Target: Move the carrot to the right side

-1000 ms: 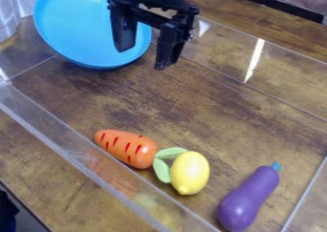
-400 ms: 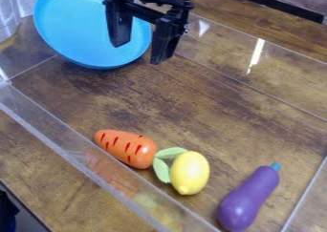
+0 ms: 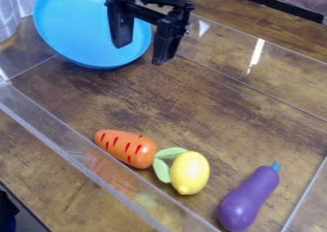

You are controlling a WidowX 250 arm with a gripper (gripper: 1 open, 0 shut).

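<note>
We're looking at the black gripper (image 3: pixel 144 35) up near the far edge of the wooden surface (image 3: pixel 166 107), jaws released, a clear gap between the two fingers, and it hangs in front of the blue bowl (image 3: pixel 76 31), hiding part of its right side, while the bowl's top runs near the frame's upper edge; the rest of the arm is cut off above, so we can't make out more of it, and whether the fingertips touch anything is hard to tell, though nothing shows between them, and here's our carrot (image 3: pixel 128 148), orange with dark stripes, lying down by the near left edge of the surface, close to the clear plastic wall (image 3: pixel 90 164), its tapered end towards that edge's far part and its blunt end right beside the green leaves of the lemon (image 3: pixel 189 172), whether touching we can't say, with the purple eggplant (image 3: pixel 250 198) over towards the near right corner, its lower end close to the frame's bottom, and a dark shape at the lower left is cropped too tightly for us to name; compared with a moment ago, the gripper has shifted just slightly while carrot, lemon, eggplant and bowl sit exactly where they were, and we can read no writing anywhere
</note>
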